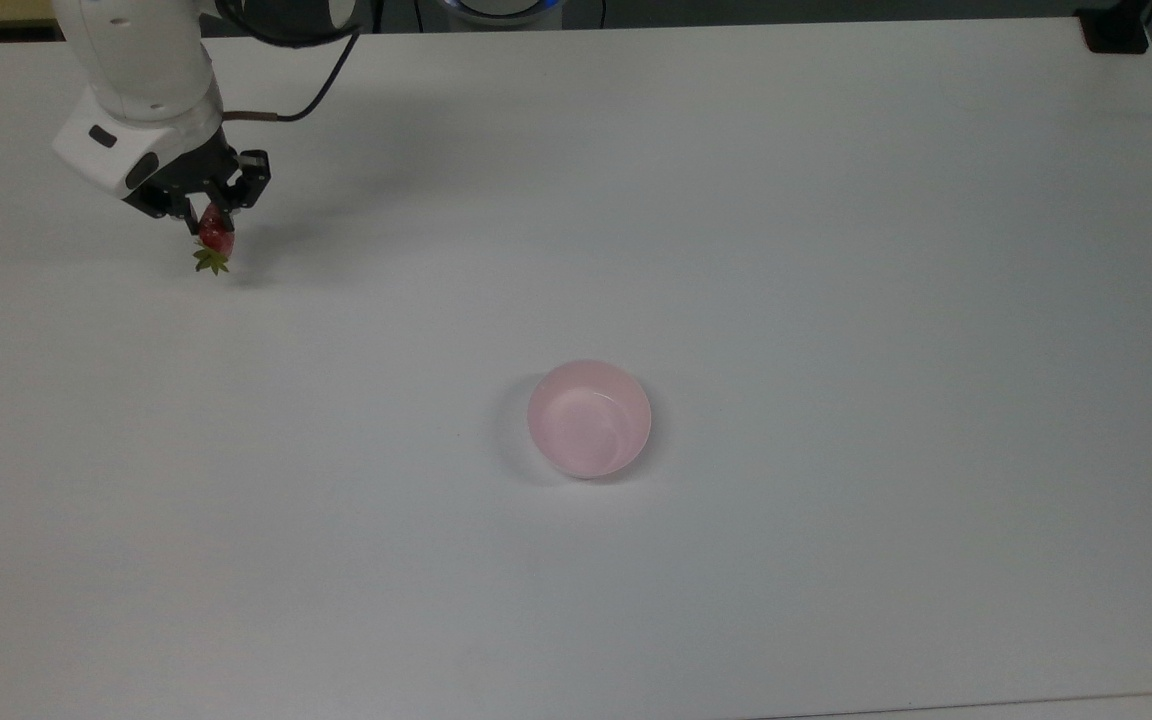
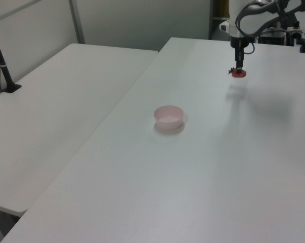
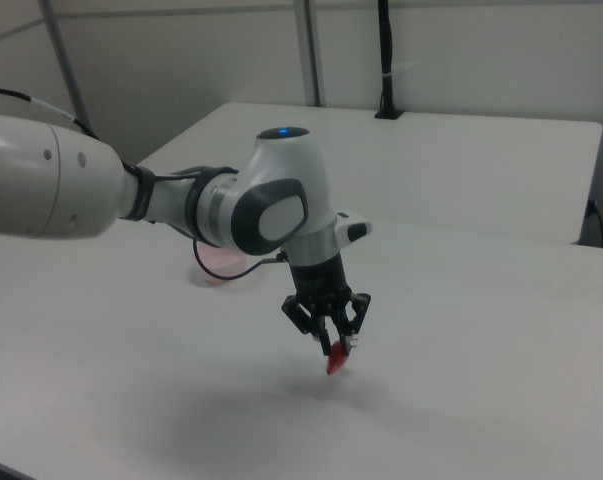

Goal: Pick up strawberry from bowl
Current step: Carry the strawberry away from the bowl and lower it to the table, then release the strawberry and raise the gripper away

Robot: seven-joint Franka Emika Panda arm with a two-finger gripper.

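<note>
My gripper is shut on the strawberry, a small red fruit held with its green leafy top to the side, close to the white table at the top view's upper left. The same gripper and strawberry show in the right view, just above the tabletop. In the left view the gripper holds the strawberry at the table's far end. The pale pink bowl stands empty mid-table, far from the gripper, and appears again as the bowl in the left view and partly behind my arm as the bowl in the right view.
The white table spreads wide around the bowl. A second white table adjoins it on the left view's left, with a black post clamped to it. A black block sits at the top view's upper right corner.
</note>
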